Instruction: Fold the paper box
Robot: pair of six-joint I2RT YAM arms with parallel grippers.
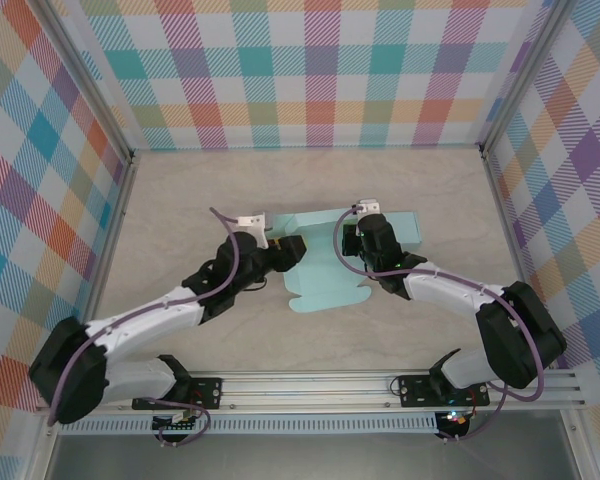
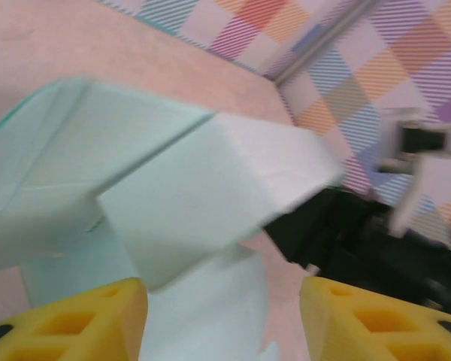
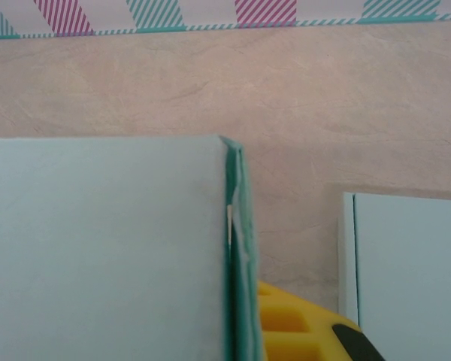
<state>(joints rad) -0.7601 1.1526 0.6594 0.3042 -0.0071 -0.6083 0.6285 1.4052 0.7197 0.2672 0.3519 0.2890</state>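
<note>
Checkered walls (image 1: pixel 320 70) in pastel colours close off three sides of a pale, marbled surface (image 1: pixel 180 200). Near its middle lies the paper box (image 1: pixel 330 285), a mint-green die-cut sheet that is only partly folded. In the top view, one long panel runs left to right on the far side. A narrower part with a notched edge reaches toward the near edge between the two arms.

In the left wrist view, which is blurred, the box (image 2: pixel 173 195) has a pale flap raised off the surface and creased at an angle above the flat sheet. In the right wrist view a panel (image 3: pixel 105 248) stands upright, its doubled darker edge facing the camera, and a separate flat panel lies to the right.

Our left arm stretches diagonally from the near-left corner, its left pincer (image 1: pixel 288 250) at the box's left side. Its yellow fingers (image 2: pixel 68 320) stand wide apart, with the sheet between them and nothing clamped.

Our right arm bends at the near-right corner and reaches back toward the centre, its right pincer (image 1: pixel 363 232) on the far panel. One yellow finger (image 3: pixel 297 331) sits just beside the upright edge. The other finger is hidden, so we cannot tell whether this pincer grips the panel.
</note>
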